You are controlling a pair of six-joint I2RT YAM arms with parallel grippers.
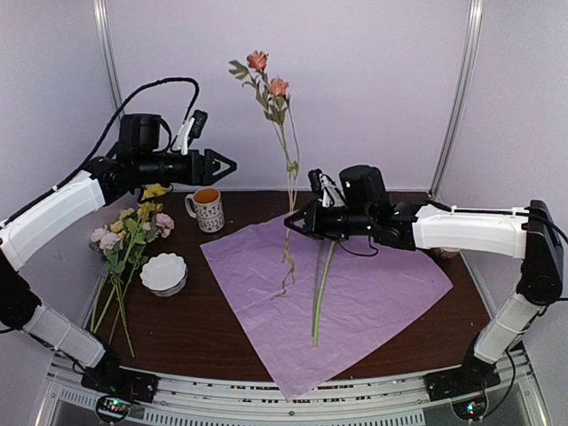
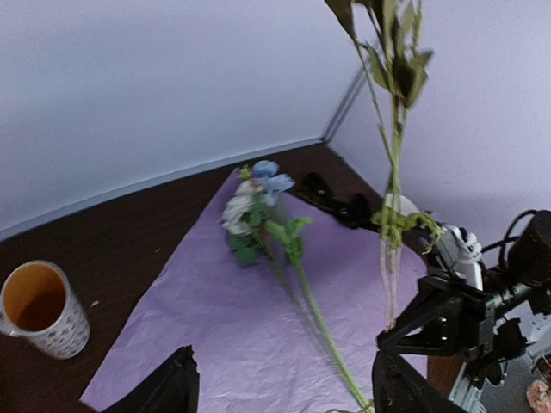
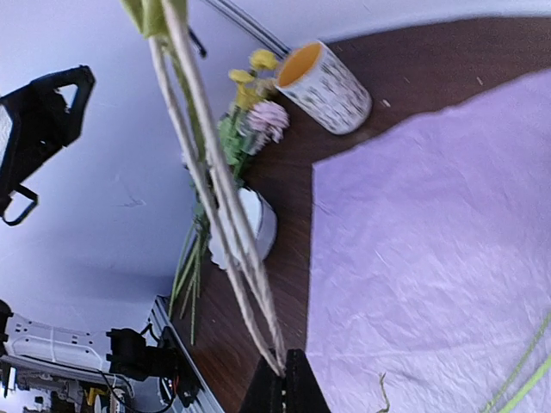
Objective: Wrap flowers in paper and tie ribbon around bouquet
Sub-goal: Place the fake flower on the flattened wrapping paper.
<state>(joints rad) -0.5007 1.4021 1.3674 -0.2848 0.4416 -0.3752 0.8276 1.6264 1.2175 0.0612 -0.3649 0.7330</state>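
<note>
The right gripper (image 1: 291, 223) is shut on the lower stem of a tall peach flower (image 1: 278, 87) and holds it upright above the paper (image 1: 373, 302), blooms high against the back wall. Its own camera shows the grip closest: the fingers (image 3: 284, 387) meet on the pale stems (image 3: 215, 181), with no gap between them. The left gripper (image 1: 226, 164) hangs raised over the table's (image 1: 204, 328) left side, jaws wide, holding and touching nothing. In its own view the two fingers (image 2: 172, 391) stand far apart at the bottom edge. Only that view shows the head of the white flower (image 2: 254, 206), which lies on the paper (image 2: 215, 318) with white and bluish blooms toward the far corner. From above, the right arm hides those blooms, and only the flower's green stem (image 1: 319, 297) shows, running toward the near edge. The left wrist view also catches the right gripper (image 2: 405, 331) side-on, with the peach flower's leaves (image 2: 396, 69) rising above it. The rest of the flowers (image 1: 133, 232) lie in a bunch on the table left of the paper, beside a white dish (image 1: 164, 272) and near a mug (image 1: 209, 211). The right wrist view shows them too (image 3: 250, 129). The paper lies flat and open in the middle of the table.
</note>
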